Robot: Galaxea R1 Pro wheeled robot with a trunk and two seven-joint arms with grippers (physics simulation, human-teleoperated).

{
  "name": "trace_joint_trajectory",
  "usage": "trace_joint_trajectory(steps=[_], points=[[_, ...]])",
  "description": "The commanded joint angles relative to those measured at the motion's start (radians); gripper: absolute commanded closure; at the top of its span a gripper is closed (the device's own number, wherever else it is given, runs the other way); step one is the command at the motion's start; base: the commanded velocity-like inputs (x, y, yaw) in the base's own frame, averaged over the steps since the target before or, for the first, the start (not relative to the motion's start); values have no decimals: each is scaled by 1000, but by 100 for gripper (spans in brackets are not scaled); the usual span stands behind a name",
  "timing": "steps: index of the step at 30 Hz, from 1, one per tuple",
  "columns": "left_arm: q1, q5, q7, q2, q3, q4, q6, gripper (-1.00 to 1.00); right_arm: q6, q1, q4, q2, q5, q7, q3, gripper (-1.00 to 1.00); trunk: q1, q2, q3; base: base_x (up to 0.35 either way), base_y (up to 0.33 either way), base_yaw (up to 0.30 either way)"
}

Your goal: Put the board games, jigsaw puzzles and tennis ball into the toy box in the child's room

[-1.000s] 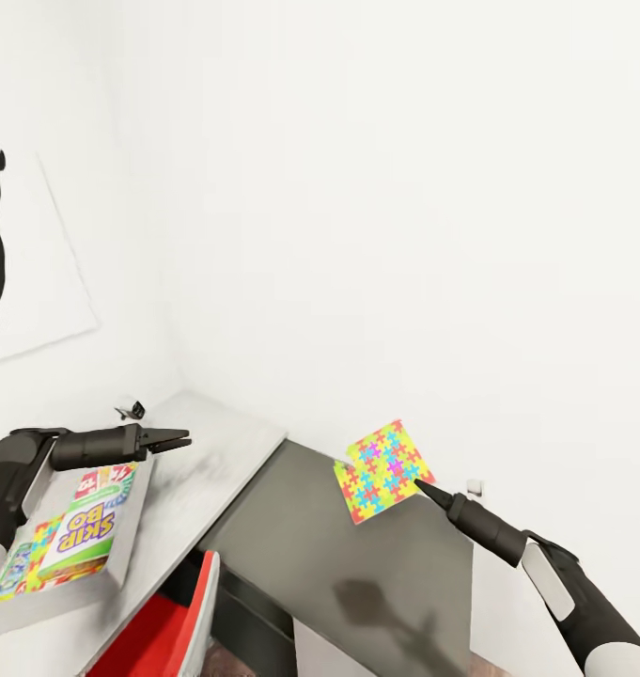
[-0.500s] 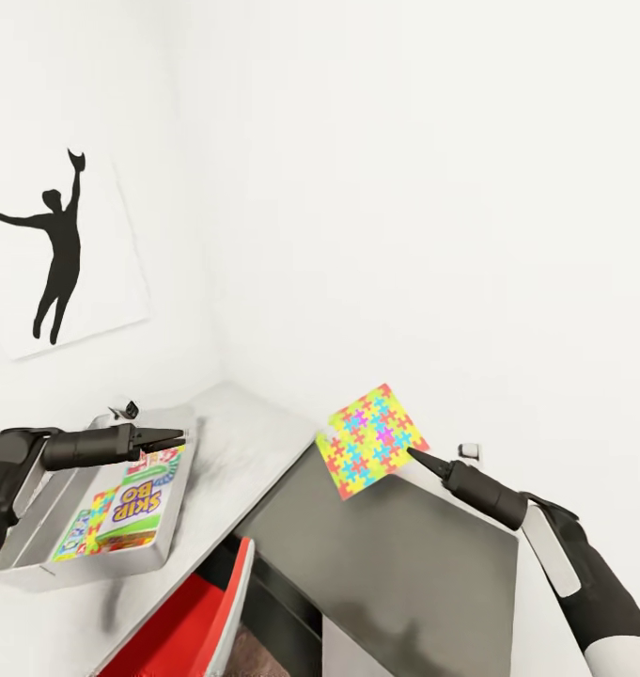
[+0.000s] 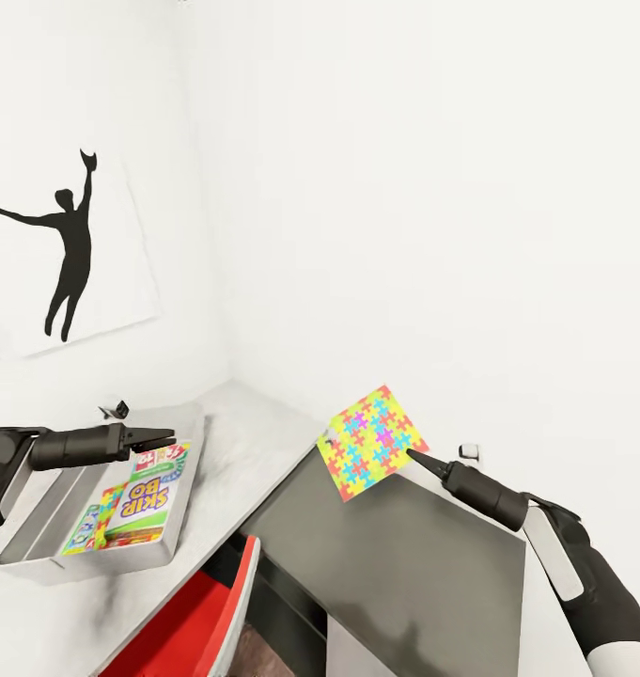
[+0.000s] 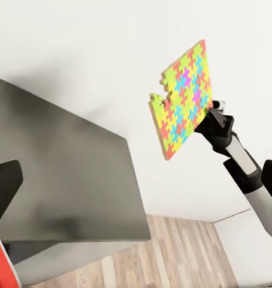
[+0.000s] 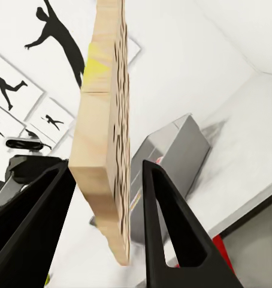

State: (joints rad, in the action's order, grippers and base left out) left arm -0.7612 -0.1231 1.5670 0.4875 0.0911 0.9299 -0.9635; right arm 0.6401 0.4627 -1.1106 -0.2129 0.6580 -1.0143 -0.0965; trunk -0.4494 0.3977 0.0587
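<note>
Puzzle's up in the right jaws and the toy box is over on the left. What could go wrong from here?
1. The right gripper pinches the jigsaw puzzle only at one edge, in mid-air over the dark table; a quick swing could make it pivot or slip out.
2. The left gripper hovers over the toy box, where the Skip-Bo game lies; carrying the puzzle across could mean the arms collide.
</note>
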Motion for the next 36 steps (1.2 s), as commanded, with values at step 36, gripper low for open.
trace_joint_trajectory(steps=[36], points=[[-1, 0, 4, -1, -1, 0, -11, -100, 6, 1, -3, 3, 3, 42, 4, 100, -1, 2, 4, 0, 1, 282]])
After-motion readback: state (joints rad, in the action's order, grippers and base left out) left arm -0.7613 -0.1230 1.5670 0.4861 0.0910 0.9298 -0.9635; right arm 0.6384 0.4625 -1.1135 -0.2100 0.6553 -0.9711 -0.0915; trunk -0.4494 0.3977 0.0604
